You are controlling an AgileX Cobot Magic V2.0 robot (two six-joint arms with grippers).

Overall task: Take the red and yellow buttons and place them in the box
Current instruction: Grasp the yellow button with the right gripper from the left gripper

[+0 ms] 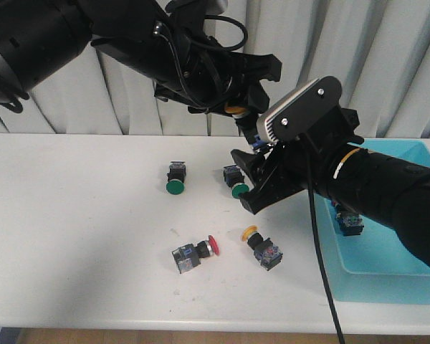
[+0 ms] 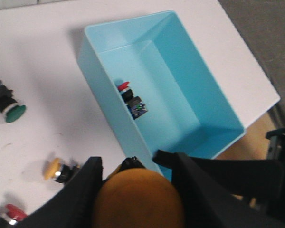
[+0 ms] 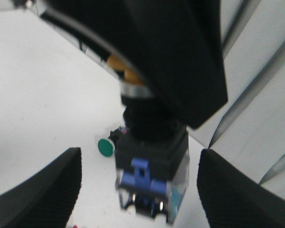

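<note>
My left gripper (image 1: 242, 107) is shut on a yellow button (image 1: 238, 110) and holds it in the air, cap up and blue-black body (image 3: 152, 164) hanging down. In the left wrist view the yellow cap (image 2: 137, 199) fills the space between the jaws of this gripper (image 2: 130, 164). My right gripper (image 1: 252, 183) is open just below it; in the right wrist view its fingers (image 3: 42, 190) stand either side of the body with gaps. On the table lie a red button (image 1: 197, 253) and a yellow button (image 1: 261, 247). The light-blue box (image 1: 405, 244) at the right holds a red button (image 2: 130, 98).
Two green-capped buttons (image 1: 175, 179) (image 1: 235, 183) lie on the white table behind the red and yellow ones. One green button (image 3: 106, 146) shows beyond the held body in the right wrist view. Grey curtains hang behind the table. The box stops short of the table's right edge.
</note>
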